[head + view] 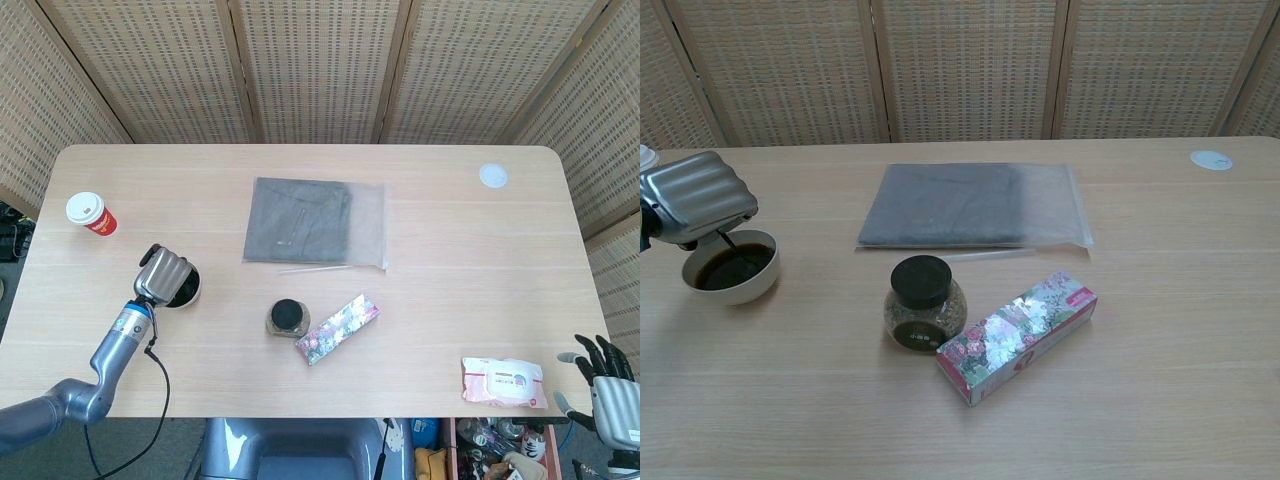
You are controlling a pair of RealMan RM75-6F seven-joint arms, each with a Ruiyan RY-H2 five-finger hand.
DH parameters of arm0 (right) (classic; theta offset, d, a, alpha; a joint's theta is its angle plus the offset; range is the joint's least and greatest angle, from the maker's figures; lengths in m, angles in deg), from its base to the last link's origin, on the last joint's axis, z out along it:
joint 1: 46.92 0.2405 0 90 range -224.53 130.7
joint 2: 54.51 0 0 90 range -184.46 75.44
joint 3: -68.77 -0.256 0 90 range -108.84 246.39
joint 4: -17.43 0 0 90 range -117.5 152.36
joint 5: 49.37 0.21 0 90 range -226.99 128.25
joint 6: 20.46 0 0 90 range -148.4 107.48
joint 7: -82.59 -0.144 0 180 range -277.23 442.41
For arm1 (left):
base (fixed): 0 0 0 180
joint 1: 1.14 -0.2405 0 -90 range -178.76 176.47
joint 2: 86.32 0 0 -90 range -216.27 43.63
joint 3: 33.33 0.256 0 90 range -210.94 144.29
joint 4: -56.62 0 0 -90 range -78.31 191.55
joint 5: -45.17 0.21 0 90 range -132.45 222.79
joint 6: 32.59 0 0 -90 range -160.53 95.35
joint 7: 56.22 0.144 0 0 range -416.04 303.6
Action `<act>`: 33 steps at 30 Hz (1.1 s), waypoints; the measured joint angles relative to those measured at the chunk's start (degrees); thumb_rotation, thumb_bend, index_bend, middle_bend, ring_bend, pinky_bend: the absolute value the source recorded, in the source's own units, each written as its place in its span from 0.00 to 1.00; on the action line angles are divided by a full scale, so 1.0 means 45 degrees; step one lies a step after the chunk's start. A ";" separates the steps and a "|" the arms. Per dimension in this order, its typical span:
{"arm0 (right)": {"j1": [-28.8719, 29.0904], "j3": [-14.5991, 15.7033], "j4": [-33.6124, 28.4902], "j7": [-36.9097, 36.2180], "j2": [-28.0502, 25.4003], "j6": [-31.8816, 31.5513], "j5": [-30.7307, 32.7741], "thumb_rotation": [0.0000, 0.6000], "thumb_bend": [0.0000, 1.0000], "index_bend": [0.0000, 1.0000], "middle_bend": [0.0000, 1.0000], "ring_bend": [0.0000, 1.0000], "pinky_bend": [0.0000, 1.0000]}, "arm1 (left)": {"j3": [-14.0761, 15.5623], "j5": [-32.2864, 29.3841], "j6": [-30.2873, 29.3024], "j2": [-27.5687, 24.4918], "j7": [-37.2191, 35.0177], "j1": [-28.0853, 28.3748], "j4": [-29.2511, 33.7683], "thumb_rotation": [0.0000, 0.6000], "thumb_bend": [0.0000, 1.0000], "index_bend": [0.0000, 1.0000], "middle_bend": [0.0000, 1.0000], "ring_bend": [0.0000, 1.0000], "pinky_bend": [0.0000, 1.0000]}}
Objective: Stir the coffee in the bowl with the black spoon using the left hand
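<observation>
Coffee (733, 268) dark brown, filling white bowl (748, 291).

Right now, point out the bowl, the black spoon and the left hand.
bowl (746, 291): chest view, white front wall.
black spoon (731, 243): chest view, thin handle above the coffee.
left hand (695, 196): chest view, ribbed silver back.

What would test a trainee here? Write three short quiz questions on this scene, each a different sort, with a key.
1. True or false: the black spoon dips into the coffee in the bowl.
2. Which stands nearest the black-lidded jar? A) red paper cup B) floral box C) wipes pack
3. Fill in: the spoon is held by the ____ hand.

Key: 1 true; 2 B; 3 left. The right hand hangs open off the table's edge.
</observation>
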 measured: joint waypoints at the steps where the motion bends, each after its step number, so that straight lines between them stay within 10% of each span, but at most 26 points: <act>1: -0.0016 0.0000 -0.0002 0.0008 0.0000 -0.0002 0.0019 1.00 0.38 0.37 0.22 0.06 0.13 | -0.0049 -0.0020 0.0010 0.0088 0.0042 0.0054 -0.0082 1.00 0.42 0.72 0.83 0.78 0.71; 33: 0.0005 -0.0006 0.0045 -0.0040 0.0021 0.0037 -0.0050 1.00 0.38 0.37 0.22 0.06 0.13 | 0.0131 -0.0437 -0.0213 -0.0302 -0.0207 -0.0367 -0.0072 1.00 0.42 0.72 0.83 0.78 0.71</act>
